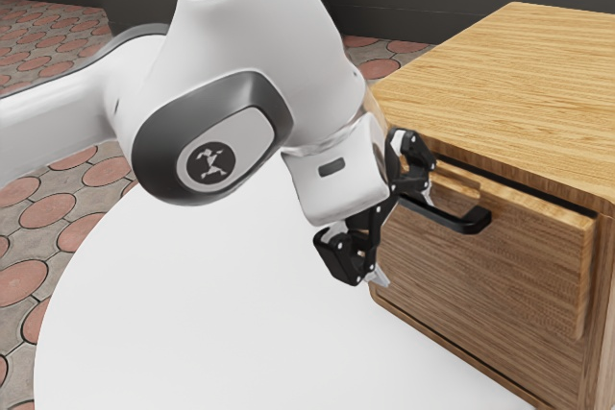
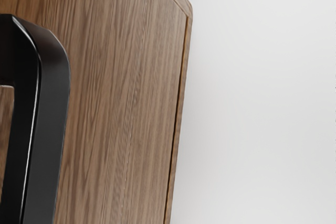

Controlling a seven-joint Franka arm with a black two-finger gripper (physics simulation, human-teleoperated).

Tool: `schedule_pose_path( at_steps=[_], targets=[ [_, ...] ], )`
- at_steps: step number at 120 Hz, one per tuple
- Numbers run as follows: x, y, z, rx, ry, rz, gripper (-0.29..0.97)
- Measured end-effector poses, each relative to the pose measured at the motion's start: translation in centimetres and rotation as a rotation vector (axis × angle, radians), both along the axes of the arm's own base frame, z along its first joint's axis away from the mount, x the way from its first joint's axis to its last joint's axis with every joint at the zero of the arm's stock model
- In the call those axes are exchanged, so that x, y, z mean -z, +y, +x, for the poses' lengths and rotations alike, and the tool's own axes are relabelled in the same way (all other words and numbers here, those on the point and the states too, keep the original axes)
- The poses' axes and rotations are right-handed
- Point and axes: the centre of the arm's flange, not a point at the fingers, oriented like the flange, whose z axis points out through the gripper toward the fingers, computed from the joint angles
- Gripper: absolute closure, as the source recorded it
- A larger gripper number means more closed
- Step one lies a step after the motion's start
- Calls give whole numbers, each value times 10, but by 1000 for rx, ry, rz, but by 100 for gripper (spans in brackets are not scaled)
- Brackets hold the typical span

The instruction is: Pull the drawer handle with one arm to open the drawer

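On the front of the single drawer (image 1: 500, 266), one black handle (image 1: 452, 210) lies with its long axis level along the wood and stands out toward the arm. The drawer front sits slightly proud of the one wooden cabinet (image 1: 519, 74), which stands on the white bench (image 1: 211, 333). One pincer (image 1: 402, 223), spread wide, has a finger above and a finger below the handle's end.

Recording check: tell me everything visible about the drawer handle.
The drawer handle is a glossy black bar with rounded corners, perhaps metal or plastic, mounted on the wooden drawer front and running along its upper edge. That front stands slightly out of the cabinet. The open end effector straddles the handle's end nearer the arm; its upper finger seems to touch it.
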Motion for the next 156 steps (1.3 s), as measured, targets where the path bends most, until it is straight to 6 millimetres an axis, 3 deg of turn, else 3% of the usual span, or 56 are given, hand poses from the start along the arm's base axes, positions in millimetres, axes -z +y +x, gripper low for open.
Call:
schedule_pose_path(
  at_steps=[21,40,99,156],
  targets=[
    [-6,4,-8,0,-5,-10,6],
    [-4,8,-19,0,2,-15,4],
    [-12,23,-79,-5,-11,-29,3],
    [-7,31,-116,-39,-12,-37,2]
  ],
)
